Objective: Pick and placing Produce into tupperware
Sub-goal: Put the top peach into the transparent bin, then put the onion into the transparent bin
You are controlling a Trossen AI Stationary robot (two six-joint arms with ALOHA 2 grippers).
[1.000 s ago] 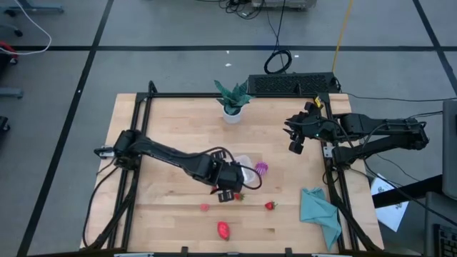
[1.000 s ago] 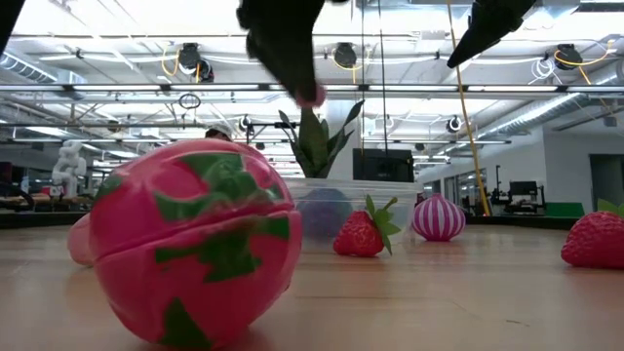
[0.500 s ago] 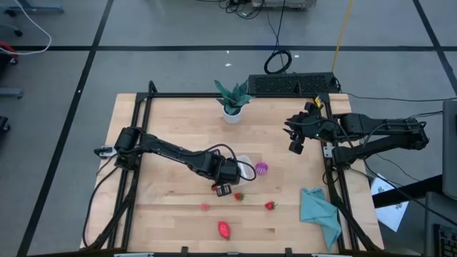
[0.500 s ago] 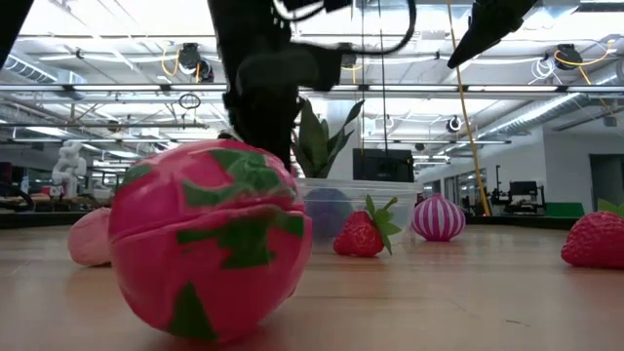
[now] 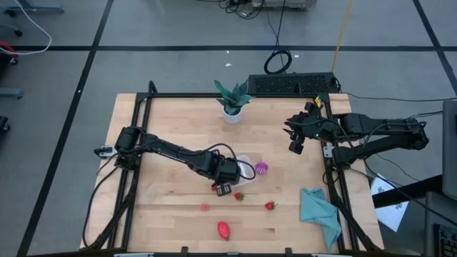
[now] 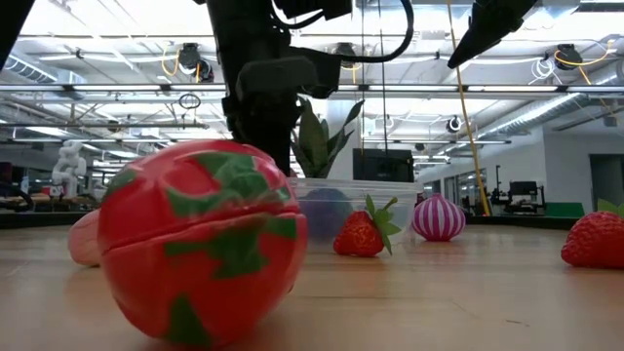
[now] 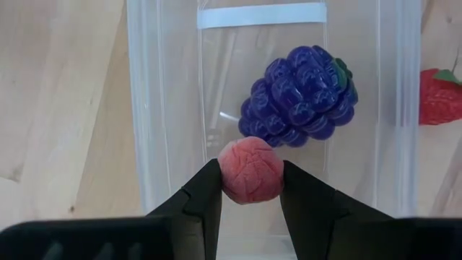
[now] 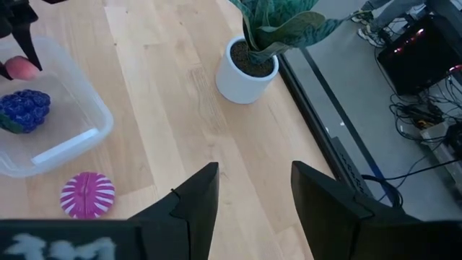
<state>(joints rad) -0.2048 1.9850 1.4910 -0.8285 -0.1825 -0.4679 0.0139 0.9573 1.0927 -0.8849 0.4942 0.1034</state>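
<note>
Left wrist view: left claw pinching pink raspberry over tupperware

I'm seeing a pale pink, bumpy berry pinched in my left claw, whose fingers are black. Behind it, a deep purple grape cluster with a green tip sits in the clear tupperware, a white strip across its top. The surface is light blond wood. At lower left of the low view there's a big red fruit blotched with green. Right of centre, a magenta fruit with white stripes. Red strawberries, green leaves. Teal cloth lower right, green plant in a white pot.
</note>
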